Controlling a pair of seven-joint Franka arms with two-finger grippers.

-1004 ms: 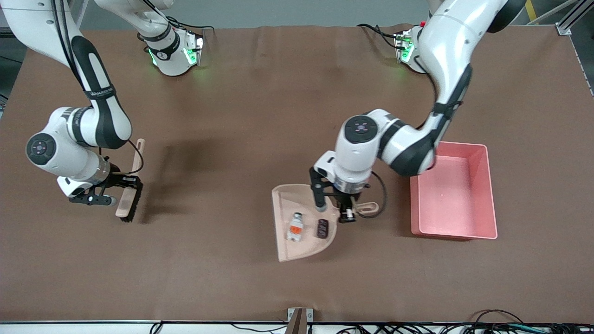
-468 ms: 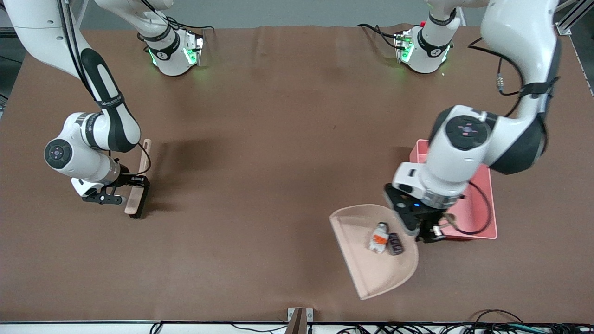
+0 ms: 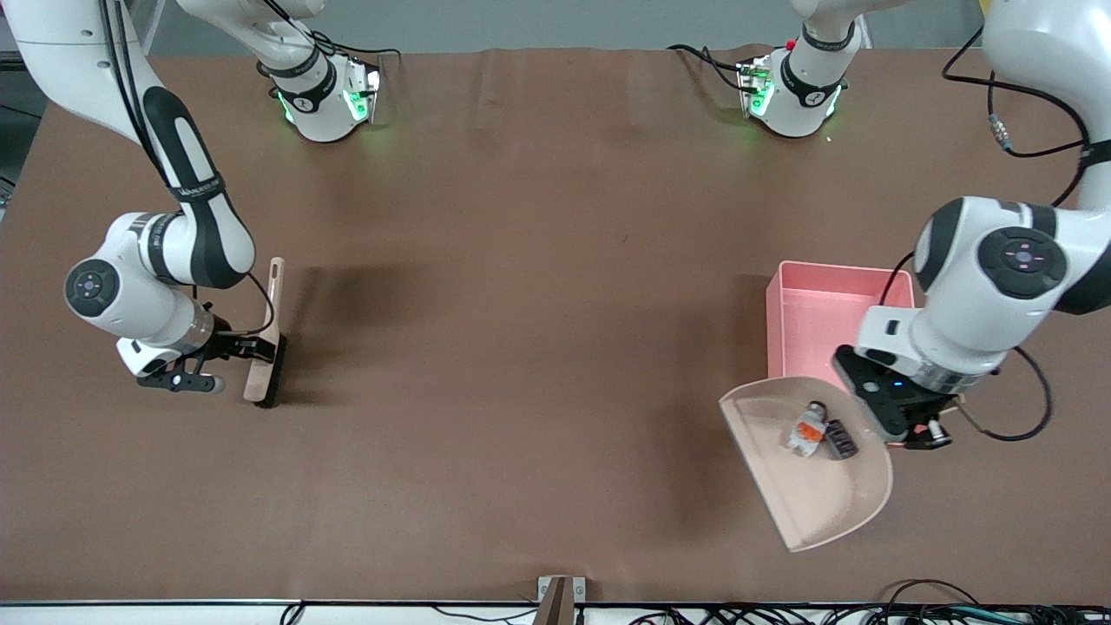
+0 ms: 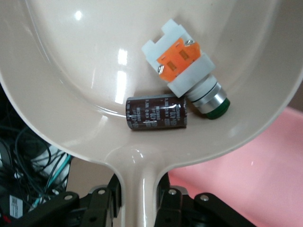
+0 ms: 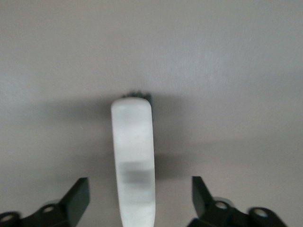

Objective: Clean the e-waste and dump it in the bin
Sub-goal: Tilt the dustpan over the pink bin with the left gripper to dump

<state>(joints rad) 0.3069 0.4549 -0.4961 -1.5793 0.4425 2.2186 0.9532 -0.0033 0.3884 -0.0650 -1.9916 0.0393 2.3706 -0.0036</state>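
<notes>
E-waste first: two small hard bits, a white piece (image 3: pixel 808 429) with orange and green marks and a dark maroon block (image 3: pixel 839 439), lie loose and touching in the beige dustpan (image 3: pixel 816 495), near the root of its handle. Light and rigid, they look ready to slide on that glossy plastic, so the pan is the thing to hold, by its handle, and that's just where the left hand (image 3: pixel 903 423) is clamped tight. The pan hangs in the air by the pink bin's (image 3: pixel 785 299) near wall, part of it over the bin. A slow tilt should pour both pieces; a quick one could fling them past the rim. Toward the right arm's end of the counter (image 3: pixel 521 260), the right hand (image 3: pixel 227 360) has its fingers spread wide either side of the brush (image 3: pixel 265 365), which rests on the counter, gripping nothing.
</notes>
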